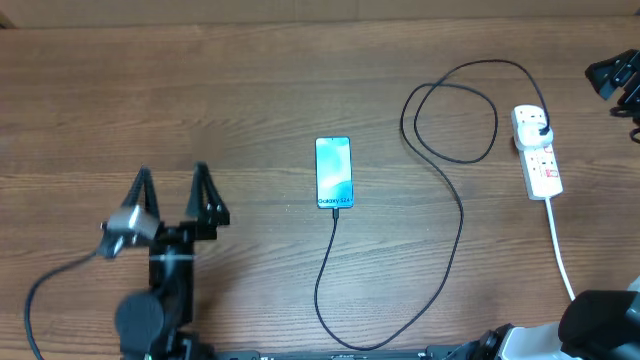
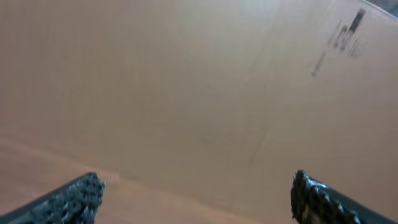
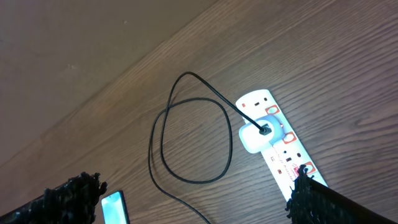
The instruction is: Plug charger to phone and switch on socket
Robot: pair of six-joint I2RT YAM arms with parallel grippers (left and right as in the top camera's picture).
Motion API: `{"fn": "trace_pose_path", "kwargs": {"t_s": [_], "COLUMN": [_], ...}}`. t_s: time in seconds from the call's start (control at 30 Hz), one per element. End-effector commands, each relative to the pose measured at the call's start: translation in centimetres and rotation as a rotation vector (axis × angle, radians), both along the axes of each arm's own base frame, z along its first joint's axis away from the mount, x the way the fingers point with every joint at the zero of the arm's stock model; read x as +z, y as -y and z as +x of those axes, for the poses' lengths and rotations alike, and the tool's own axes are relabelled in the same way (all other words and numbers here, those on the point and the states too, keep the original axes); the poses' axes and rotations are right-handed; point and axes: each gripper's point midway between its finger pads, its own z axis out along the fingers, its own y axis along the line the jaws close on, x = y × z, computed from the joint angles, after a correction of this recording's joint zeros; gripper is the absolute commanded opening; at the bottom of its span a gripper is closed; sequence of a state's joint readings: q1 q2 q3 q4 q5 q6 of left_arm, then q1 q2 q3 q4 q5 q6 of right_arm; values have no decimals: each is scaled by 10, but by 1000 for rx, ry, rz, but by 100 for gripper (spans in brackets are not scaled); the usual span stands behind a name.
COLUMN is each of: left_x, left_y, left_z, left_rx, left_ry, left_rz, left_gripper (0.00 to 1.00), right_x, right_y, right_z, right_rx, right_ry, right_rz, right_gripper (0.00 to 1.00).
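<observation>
The phone (image 1: 333, 172) lies flat mid-table with its cyan screen lit; a corner shows in the right wrist view (image 3: 114, 207). The black charger cable (image 1: 455, 215) meets the phone's near edge, curves round, loops, and ends at a plug (image 1: 540, 128) in the middle outlet of the white socket strip (image 1: 541, 165). In the right wrist view the cable (image 3: 227, 134) enters a white adapter (image 3: 255, 137) on the strip (image 3: 283, 152). My left gripper (image 1: 172, 180) is open and empty, left of the phone. My right gripper (image 3: 194, 186) is open and empty, high above the strip.
The strip's white cord (image 1: 562, 250) runs toward the front right edge. A brown cardboard wall (image 2: 199, 74) fills the left wrist view, where the left gripper (image 2: 198, 193) shows open. The right gripper shows dark at the overhead view's far right (image 1: 618, 80).
</observation>
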State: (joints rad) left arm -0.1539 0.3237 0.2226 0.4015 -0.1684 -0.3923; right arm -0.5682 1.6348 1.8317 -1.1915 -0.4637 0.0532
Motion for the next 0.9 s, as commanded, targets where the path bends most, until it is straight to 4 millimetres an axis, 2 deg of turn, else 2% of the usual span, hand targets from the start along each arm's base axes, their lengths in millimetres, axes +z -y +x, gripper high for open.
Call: {"fn": "trace_pose_path", "kwargs": {"t_s": [0.0, 0.13, 0.3, 0.6, 0.87], "left_x": [-3, -17, -47, -56, -109], "left_y": [-4, -12, -19, -30, -29], "left_z": [-13, -18, -19, -20, -10], "left_rx": [9, 47, 83, 130, 127], "left_ry": [62, 66, 44, 6, -213], "left_rz": [6, -7, -11, -4, 28], "left_gripper": [100, 100, 100, 100, 100], "right_x": [3, 3, 3, 3, 3], "right_y": [-1, -1, -1, -1, -1], "right_z": [0, 0, 0, 0, 0], "right_rx": [0, 0, 0, 0, 0], "right_ry": [8, 8, 8, 8, 8], "right_rz": [-3, -3, -3, -3, -3], "right_gripper": [100, 100, 100, 100, 100]}}
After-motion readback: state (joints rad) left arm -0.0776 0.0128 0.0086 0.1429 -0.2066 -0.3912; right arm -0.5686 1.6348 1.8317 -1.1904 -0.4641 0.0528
